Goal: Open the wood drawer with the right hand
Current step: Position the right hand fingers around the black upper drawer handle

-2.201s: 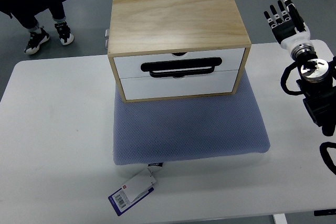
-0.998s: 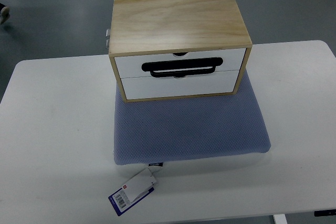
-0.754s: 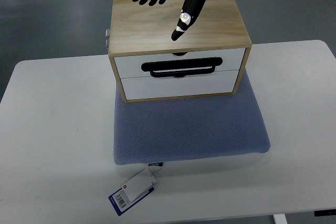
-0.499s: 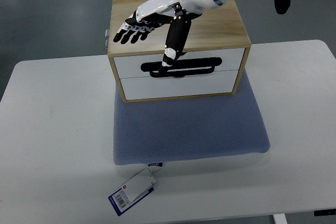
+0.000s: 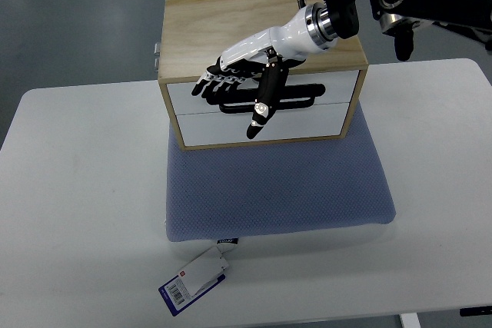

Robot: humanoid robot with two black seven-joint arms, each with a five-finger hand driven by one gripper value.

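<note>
- Since half a second earlier the right hand (image 5: 242, 74) had dropped from over the box top to the drawer fronts, and its arm reached further in from the upper right.
- At the far left, bare white table (image 5: 77, 190) lay open, with only a barcoded tag (image 5: 194, 280) near the front edge below the pad's left corner.
- Its four fingers (image 5: 211, 84) were extended and close together, holding nothing, their tips over the left end of the black handle (image 5: 269, 99); whether they touched it I could not tell.
- Its thumb (image 5: 263, 105) pointed down across the handle towards the lower drawer front.
- Standing on a blue-grey pad (image 5: 277, 190) in the middle of the table, the wood drawer box (image 5: 261, 32) faced the camera with both white fronts shut.
- Running left to right, the handle's long axis lay roughly along the fingers rather than across them, so hooking it looked to call for a turn or curl first.
- Towards the camera the pad lay bare, leaving room for the drawer to slide out.
- No left arm showed.
</note>
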